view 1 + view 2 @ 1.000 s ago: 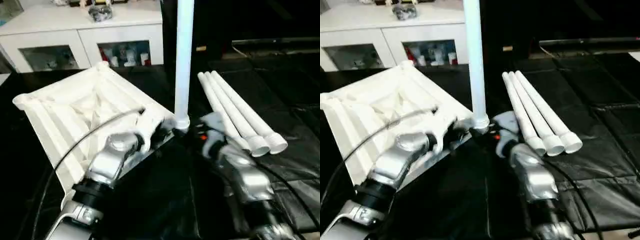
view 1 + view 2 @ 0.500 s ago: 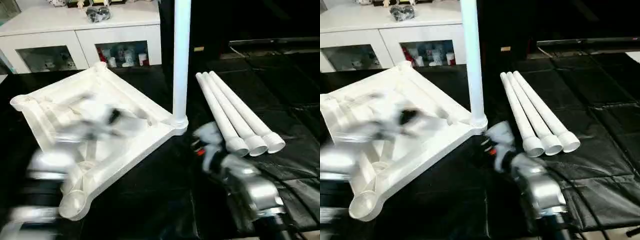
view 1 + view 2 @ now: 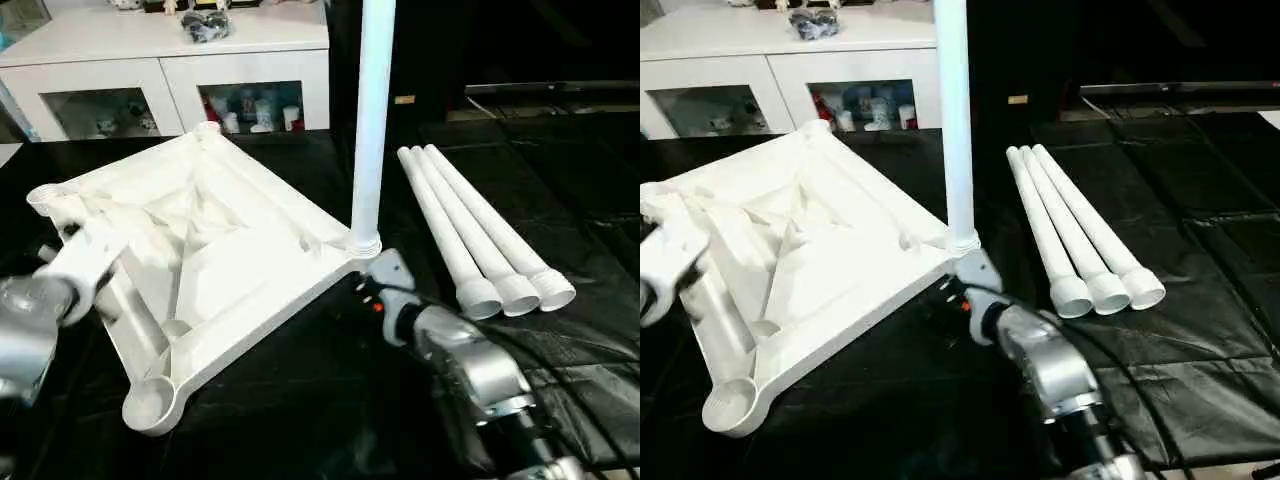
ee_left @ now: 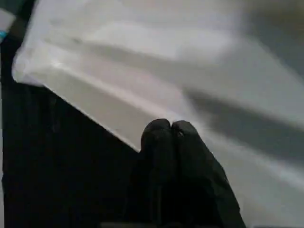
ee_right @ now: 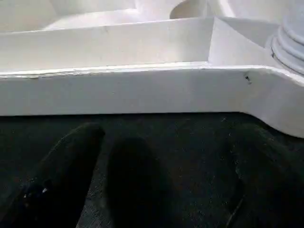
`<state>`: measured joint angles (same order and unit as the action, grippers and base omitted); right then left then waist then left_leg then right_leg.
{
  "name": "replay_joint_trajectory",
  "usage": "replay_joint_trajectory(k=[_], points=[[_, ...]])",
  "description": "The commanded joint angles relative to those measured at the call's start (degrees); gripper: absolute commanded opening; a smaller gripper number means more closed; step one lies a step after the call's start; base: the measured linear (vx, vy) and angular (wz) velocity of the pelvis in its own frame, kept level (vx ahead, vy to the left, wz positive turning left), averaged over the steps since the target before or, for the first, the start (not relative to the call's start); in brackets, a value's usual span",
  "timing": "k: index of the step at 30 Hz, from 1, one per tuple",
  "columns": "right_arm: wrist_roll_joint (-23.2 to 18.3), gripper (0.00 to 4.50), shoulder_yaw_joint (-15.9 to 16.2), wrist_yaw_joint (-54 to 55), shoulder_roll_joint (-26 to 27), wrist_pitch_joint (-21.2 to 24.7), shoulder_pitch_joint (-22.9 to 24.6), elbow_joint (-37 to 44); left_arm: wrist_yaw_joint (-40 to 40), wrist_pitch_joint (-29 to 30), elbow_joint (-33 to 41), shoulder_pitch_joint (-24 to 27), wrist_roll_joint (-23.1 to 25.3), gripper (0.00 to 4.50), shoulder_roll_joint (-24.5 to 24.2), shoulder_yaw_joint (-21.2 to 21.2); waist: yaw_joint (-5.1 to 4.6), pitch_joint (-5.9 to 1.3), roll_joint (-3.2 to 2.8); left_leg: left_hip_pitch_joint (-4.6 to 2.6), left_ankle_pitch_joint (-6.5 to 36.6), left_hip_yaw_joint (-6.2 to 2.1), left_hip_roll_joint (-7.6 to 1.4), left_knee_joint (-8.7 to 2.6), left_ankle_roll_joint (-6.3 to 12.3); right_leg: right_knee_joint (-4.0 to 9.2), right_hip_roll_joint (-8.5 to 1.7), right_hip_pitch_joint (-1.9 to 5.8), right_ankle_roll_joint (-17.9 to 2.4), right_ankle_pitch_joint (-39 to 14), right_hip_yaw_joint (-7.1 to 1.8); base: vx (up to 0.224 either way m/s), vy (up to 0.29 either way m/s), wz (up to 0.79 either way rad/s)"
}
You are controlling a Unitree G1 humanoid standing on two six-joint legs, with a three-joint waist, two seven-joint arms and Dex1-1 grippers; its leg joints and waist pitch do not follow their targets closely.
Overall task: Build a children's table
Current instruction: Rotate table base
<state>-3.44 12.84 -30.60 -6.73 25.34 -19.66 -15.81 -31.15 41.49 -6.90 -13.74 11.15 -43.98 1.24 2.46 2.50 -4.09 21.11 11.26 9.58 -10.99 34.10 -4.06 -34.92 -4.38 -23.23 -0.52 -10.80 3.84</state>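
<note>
The table top (image 3: 200,250) lies upside down on the black floor covering (image 3: 300,400), ribbed underside up. It sits skewed — one corner points toward the white cabinet (image 3: 165,85) at the back, the opposite corner with its open round socket (image 3: 150,405) points toward me. One leg (image 3: 372,120) stands upright in the corner socket on my right, its long axis straight up, running past the top of the view.

The three spare legs (image 3: 480,230) lie side by side, touching, to the right of the top. Their long axes run from the back toward me, slanting rightward, wide open ends nearest me.

My left gripper (image 4: 170,130) has its two black fingers pressed together, holding nothing; it hangs at the left edge of the table top. My right gripper (image 5: 166,175) has its fingers spread wide over the black covering, just in front of the top's near edge beside the standing leg, not touching it.
</note>
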Motion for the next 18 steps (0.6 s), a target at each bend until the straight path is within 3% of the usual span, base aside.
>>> replay_joint_trajectory(k=[1,5,9,13,18], points=[[0.47,4.5,0.1,0.51,0.32,-0.27,-1.07,-0.45,-1.68,1.66,1.59,0.5,0.43,0.13,-1.18,1.05,0.03,-3.1,-0.55,-0.5,13.36,-0.71,-1.44,-4.56,-0.22,3.94,-3.16,2.54,-11.98,-10.38,-2.58,0.0,0.0,0.0],[0.76,4.5,0.26,0.77,0.83,-1.0,-1.62,-1.86,-5.09,2.34,3.19,1.59,-1.1,0.13,-1.42,2.34,0.24,-3.12,-0.42,-0.43,12.99,-0.75,-1.53,-4.61,-0.08,3.87,-3.32,2.6,-12.2,-10.28,-2.63,0.0,0.0,0.0],[1.03,4.5,-0.12,1.8,2.12,-3.15,-4.32,-6.2,-15.25,2.05,8.4,4.85,-7.39,0.13,-2.26,6.01,0.21,-3.05,-0.25,-0.49,14.03,-0.76,-1.61,-4.77,-0.34,3.87,-3.42,2.45,-12.82,-11.81,-2.69,0.0,0.0,0.0],[1.18,4.5,-0.09,2.03,2.44,-3.93,-5.32,-7.97,-21.7,1.1,11.98,7.08,-10.21,0.13,-3.84,8.87,0.16,-2.99,-0.22,-0.52,14.06,-0.64,-1.5,-4.7,-0.26,3.86,-3.31,2.52,-12.61,-11.56,-2.74,0.0,0.0,0.0],[1.7,4.5,-0.21,2.08,2.77,-5.11,-6.43,-10.19,-29.42,4.06,20.02,10.36,-16.48,0.13,-4.72,11.9,-0.05,-2.86,0.11,-0.5,13.36,-0.48,-1.5,-4.78,-0.07,3.79,-3.19,2.46,-12.63,-12.2,-2.78,0.0,0.0,0.0]])
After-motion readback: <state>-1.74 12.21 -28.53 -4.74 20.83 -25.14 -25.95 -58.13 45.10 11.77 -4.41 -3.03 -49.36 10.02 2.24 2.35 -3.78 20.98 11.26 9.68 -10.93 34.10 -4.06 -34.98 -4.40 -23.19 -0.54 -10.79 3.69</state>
